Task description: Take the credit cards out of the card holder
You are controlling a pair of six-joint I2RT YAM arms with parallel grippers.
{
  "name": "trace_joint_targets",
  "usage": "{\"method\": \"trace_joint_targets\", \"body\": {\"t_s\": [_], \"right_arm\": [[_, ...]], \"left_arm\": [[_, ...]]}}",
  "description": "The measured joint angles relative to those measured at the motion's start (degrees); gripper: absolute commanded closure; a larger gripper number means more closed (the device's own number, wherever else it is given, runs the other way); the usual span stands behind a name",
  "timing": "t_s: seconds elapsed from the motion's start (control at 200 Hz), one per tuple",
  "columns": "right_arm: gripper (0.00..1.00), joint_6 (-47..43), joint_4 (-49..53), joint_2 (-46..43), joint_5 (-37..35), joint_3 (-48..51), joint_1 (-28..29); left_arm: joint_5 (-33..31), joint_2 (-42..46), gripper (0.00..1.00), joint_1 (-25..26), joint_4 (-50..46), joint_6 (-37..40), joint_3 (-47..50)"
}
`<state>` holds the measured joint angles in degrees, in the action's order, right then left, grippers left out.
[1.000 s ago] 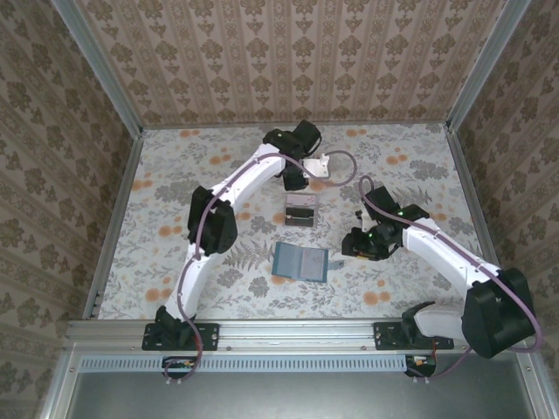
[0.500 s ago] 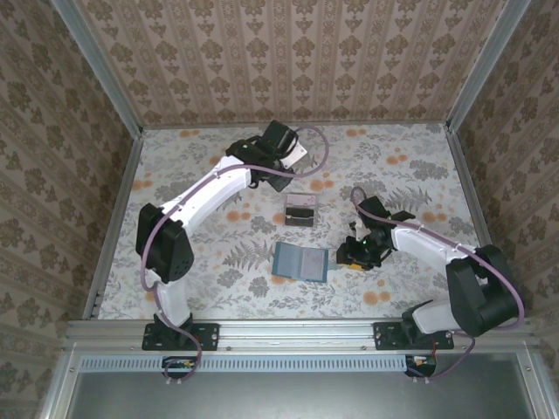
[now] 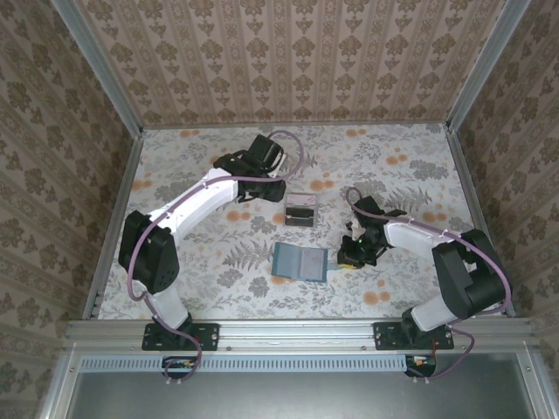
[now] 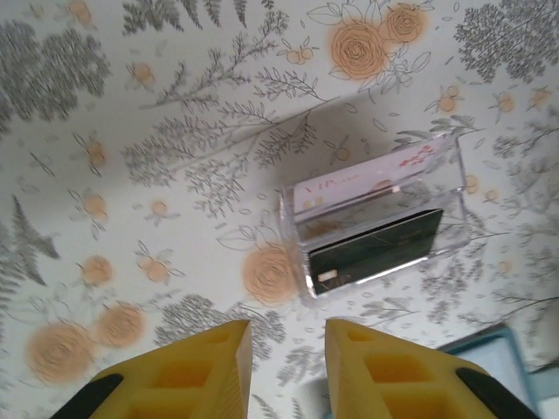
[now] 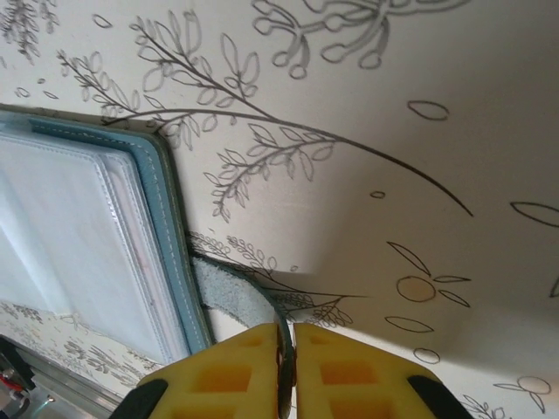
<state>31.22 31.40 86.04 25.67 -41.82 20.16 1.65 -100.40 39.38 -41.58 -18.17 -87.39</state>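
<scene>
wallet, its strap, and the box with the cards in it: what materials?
card holder: teal leather or faux leather by the look, matte, stitched edge; sleeves inside look like clear vinyl, glossy. strap: grey, fuzzy, likely felt or hook-and-loop. card box: clear rigid plastic, glossy edges, cards visible through it.

The left arm (image 3: 196,205) reaches from its base toward 1 o'clock, its left gripper (image 4: 286,340) pointing down with the fingers parted. The right arm (image 3: 419,237) is bent toward 10 o'clock. Its right gripper (image 5: 286,340) sits low, fingers pressed together, seemingly pinching a thin grey strap (image 5: 234,298).
</scene>
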Motion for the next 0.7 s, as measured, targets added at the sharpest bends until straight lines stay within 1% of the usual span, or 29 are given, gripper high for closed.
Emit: {"method": "trace_joint_targets", "body": {"t_s": [0.095,0.27,0.365,0.54,0.7], "right_arm": [[0.90,-0.1,0.0,0.3,0.4,-0.7,0.0],[0.90,-0.7,-0.1,0.6,0.6,-1.2,0.0],[0.89,-1.0,-0.1,0.6,0.7,-1.2,0.0],[0.88,-1.3,0.0,0.6,0.8,-1.2,0.0],[0.87,-1.5,0.0,0.6,0.8,-1.2,0.0]], "left_arm": [[1.0,-0.2,0.72,2.1,-0.2,-4.2,-0.2],[2.9,-1.3,0.72,10.9,-0.3,-10.5,-0.2],[5.3,-3.0,0.72,14.2,0.7,-14.4,0.7],[7.6,-5.6,0.71,16.7,4.3,-22.3,6.0],[9.1,-6.0,0.71,18.1,8.1,-27.9,11.0]]}}
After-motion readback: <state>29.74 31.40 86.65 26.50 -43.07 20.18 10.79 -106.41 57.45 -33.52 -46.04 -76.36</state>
